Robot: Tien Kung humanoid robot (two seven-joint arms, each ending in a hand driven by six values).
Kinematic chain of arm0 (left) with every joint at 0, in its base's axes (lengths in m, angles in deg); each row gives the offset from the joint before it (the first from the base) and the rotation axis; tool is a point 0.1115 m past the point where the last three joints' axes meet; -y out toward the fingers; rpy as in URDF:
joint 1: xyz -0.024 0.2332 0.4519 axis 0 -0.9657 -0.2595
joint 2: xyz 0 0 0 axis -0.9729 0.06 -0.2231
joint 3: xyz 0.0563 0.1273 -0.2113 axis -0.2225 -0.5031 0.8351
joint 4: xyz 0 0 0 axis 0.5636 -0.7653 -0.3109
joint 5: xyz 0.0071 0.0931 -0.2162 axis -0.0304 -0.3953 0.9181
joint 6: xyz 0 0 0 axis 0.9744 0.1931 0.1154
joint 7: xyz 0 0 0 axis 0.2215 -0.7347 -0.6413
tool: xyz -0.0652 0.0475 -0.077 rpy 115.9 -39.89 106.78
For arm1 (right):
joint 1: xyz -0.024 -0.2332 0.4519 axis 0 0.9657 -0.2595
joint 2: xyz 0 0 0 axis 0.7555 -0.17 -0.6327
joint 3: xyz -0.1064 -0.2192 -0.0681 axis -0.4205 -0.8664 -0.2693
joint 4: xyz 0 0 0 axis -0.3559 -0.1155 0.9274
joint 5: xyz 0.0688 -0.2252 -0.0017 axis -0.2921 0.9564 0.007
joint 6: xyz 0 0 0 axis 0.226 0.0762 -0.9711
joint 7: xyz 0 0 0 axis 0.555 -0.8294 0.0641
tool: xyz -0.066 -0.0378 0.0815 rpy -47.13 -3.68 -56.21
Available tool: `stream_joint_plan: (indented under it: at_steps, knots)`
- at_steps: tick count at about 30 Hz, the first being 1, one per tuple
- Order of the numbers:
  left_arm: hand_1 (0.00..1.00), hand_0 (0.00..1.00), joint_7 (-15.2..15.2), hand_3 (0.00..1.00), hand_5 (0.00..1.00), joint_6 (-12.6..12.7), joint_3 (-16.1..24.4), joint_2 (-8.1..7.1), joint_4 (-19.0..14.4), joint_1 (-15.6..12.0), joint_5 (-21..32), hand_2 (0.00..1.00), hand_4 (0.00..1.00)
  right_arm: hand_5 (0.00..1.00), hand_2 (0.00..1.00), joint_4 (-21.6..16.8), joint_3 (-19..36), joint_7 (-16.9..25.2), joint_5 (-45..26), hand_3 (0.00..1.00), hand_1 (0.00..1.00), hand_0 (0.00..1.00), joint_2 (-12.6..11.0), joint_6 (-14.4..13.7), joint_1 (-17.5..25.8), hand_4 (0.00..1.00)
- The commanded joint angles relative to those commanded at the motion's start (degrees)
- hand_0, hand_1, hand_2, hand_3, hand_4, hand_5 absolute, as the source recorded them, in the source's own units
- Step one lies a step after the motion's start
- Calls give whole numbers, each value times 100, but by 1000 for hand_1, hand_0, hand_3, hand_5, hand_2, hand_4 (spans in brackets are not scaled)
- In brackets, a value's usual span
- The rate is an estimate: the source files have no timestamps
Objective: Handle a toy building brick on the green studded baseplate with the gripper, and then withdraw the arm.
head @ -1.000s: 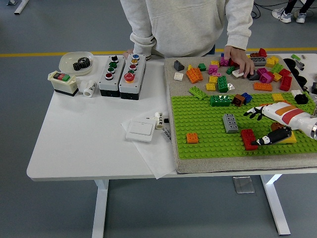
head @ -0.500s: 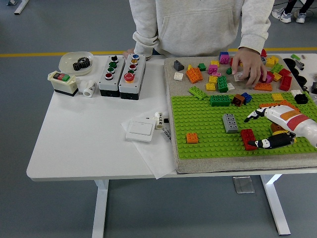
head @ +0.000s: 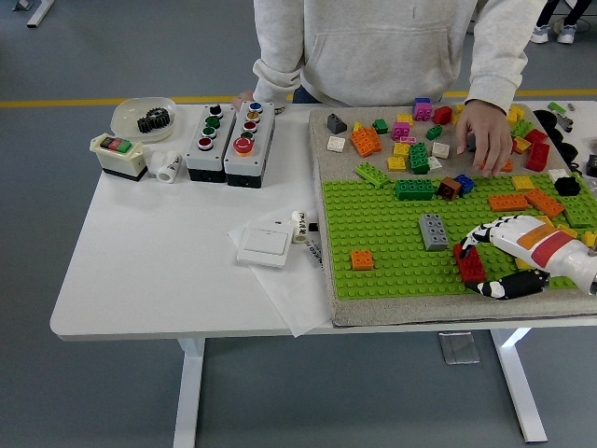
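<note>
- Right hand low over the green baseplate, fingers seemingly grasping the red brick.
- Person's hand rests among loose bricks.

right hand nearer the table edge, now against the red brick; person's hand further right

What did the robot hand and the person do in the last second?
The right robot hand slid back toward the table's near edge, its fingers now around the red brick; whether it grips is unclear. The person's hand moved right over the loose bricks. The grey brick and small orange brick stayed put.
</note>
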Motion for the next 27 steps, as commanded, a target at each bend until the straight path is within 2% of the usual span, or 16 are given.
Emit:
stream_joint_plan:
  at_steps: [27]
  knots:
    - [731,727,-4,600,604,-9,-29,-2,-10,19,19,741,666,547,720,472,-137,61,1,603,699,731,80,-66,-100,795]
